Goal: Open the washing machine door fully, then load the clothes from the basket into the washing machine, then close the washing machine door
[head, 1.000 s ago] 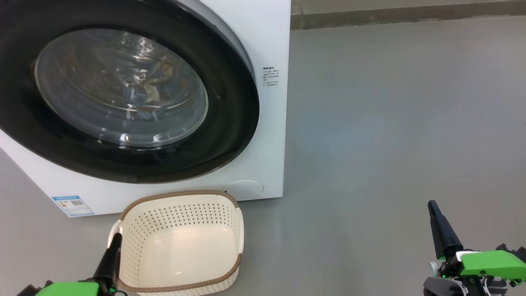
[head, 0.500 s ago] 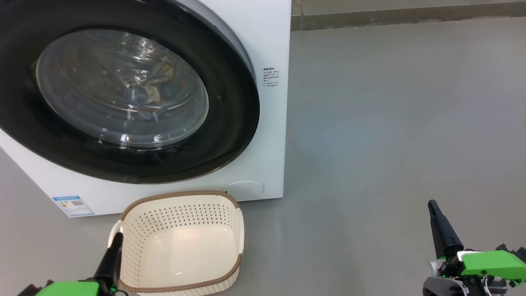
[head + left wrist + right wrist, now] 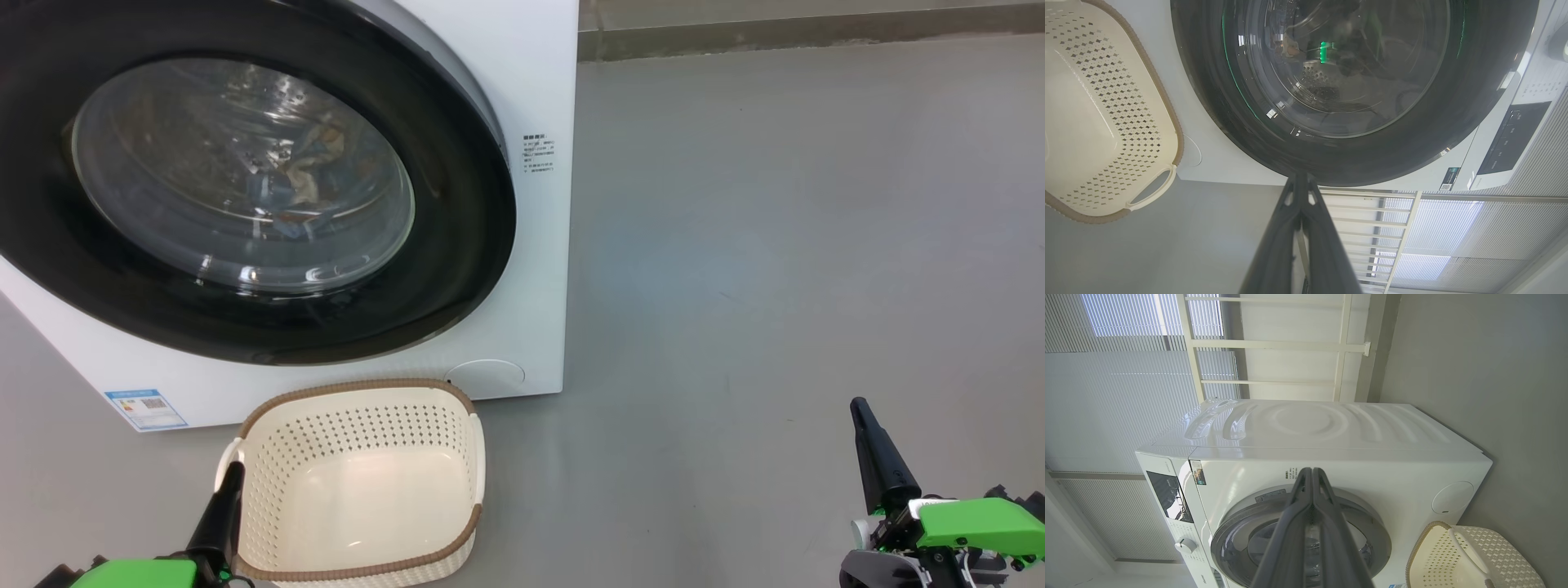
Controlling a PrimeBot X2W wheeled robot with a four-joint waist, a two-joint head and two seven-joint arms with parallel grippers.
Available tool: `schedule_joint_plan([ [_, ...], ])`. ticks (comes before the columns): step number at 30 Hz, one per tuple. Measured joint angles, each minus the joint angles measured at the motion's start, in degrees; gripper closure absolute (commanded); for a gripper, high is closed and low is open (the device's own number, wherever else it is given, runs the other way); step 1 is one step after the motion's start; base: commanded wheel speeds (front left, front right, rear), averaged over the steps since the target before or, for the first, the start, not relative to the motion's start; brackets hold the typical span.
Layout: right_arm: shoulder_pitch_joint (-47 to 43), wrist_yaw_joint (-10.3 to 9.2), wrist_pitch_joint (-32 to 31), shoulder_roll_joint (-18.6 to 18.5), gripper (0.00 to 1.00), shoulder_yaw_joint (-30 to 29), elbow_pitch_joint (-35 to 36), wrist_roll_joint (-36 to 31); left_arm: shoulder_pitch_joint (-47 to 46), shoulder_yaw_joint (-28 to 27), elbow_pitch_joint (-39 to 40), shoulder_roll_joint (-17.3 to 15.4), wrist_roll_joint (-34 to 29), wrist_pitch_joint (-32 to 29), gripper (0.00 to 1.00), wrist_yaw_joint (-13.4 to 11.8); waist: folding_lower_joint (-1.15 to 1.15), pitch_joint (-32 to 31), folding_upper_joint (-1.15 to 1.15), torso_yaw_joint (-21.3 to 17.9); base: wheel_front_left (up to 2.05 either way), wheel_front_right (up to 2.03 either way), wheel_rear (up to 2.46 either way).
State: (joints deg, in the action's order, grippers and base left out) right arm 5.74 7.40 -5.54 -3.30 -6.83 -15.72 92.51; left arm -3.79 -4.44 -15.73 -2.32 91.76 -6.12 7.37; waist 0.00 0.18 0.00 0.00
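Head view, compared with one second ago: the whole picture has slid very slightly (camera shift, not the objects). Nothing else differs.

The washing machine door (image 3: 457, 245) lies closed against the front of the washing machine (image 3: 539, 82). Through its glass, the clothes (image 3: 306, 175) show as blue and orange-brown fabric inside the drum.

The basket (image 3: 359, 384) stands on the grey floor (image 3: 775, 245) just in front of the machine, its bare cream bottom showing.

The left gripper (image 3: 235, 469) stays low at the basket's left rim, its fingers pressed together in the left wrist view (image 3: 1300, 177). The right gripper (image 3: 857, 404) stays well off to the right over the floor, its fingers likewise together (image 3: 1311, 470). Neither one holds anything.
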Motion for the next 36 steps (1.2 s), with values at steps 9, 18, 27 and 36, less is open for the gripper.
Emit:
schedule_joint_plan([
  [9,0.00,0.00,0.00,0.05,1.00,-0.07,0.00,-0.01,-0.01,-0.02,0.00,0.01,0.00,0.00,1.00,0.00,0.00,0.00,0.00,0.00,0.00,0.00,0.00],
  [18,0.00,0.00,-0.02,0.12,1.00,-0.21,0.00,-0.01,-0.01,-0.03,0.00,0.01,0.00,-0.01,1.00,0.00,0.00,0.00,0.00,0.00,0.00,0.00,0.00],
  [27,0.00,0.00,-0.26,0.14,1.00,-0.37,0.00,-0.01,-0.01,-0.04,0.00,0.02,0.00,-0.01,1.00,0.00,0.00,0.00,0.00,0.00,0.00,0.00,0.00],
  [36,0.00,0.00,-0.42,0.19,1.00,-0.53,0.00,-0.02,-0.02,-0.05,0.00,0.02,0.00,-0.01,1.00,-0.02,0.00,0.00,0.00,0.00,0.00,0.00,0.00],
])
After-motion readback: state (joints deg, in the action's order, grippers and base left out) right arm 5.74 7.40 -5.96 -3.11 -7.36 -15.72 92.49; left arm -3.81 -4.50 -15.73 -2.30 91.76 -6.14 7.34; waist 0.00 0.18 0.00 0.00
